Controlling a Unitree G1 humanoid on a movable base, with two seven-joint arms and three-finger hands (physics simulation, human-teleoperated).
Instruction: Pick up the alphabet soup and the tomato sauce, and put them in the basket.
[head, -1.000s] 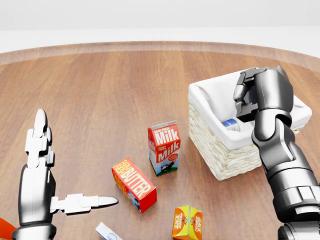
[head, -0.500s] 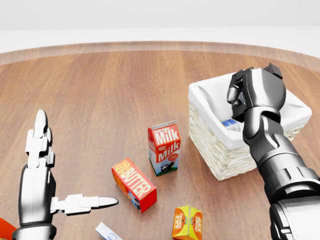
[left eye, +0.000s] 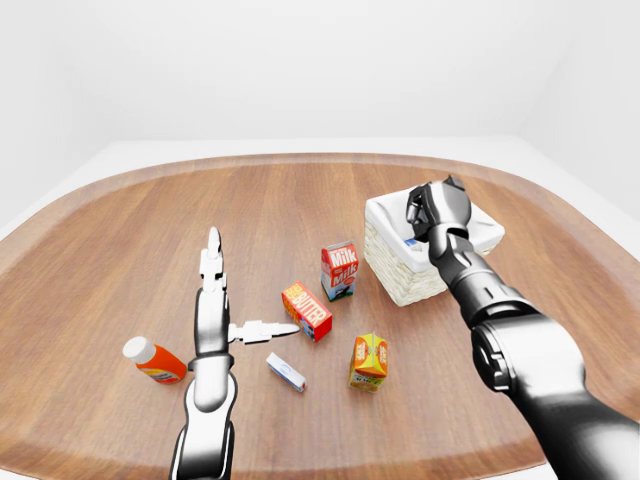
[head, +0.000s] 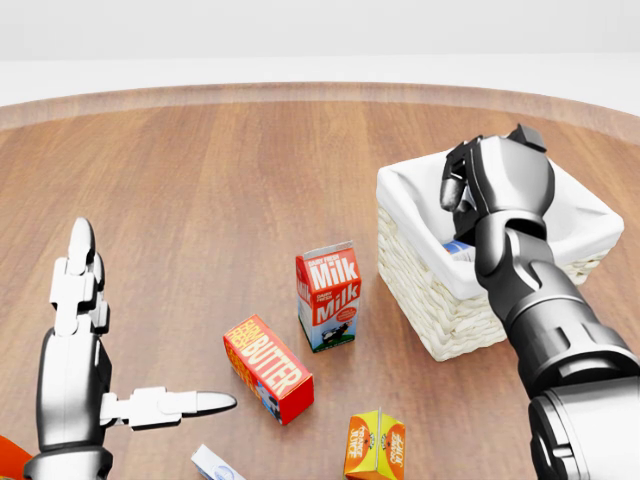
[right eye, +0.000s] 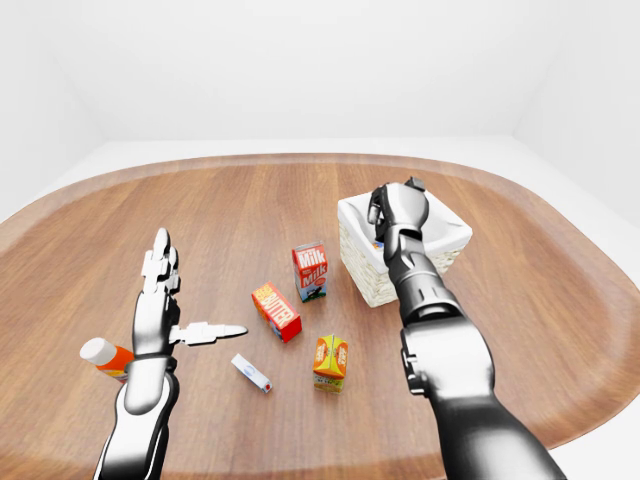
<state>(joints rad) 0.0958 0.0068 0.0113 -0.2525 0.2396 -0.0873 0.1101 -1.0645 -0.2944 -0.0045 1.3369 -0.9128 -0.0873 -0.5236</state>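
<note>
Over the white-lined wicker basket (head: 450, 300), toward the right edge of the brown wooden table (head: 220, 180), the right hand (head: 480, 185) hangs with its dark fingers curled inward; whether they hold anything I cannot tell. Just beside that hand, inside the basket, a small blue-and-white patch of a can (head: 458, 246) shows against the liner; which can it is cannot be read. Toward the table's near left edge, the left hand (head: 85, 340) is spread wide, one finger upright and another level, touching nothing.

On the table lie one red-and-white milk carton (head: 328, 296) standing upright, one red-and-orange butter box (head: 268, 368), one orange juice carton (head: 374, 446), one small white-and-blue flat box (left eye: 286, 372) and one orange bottle with a white cap (left eye: 153, 361) on its side, near the left wrist. The rectangular table has a paler rim, and plain white walls surround it.
</note>
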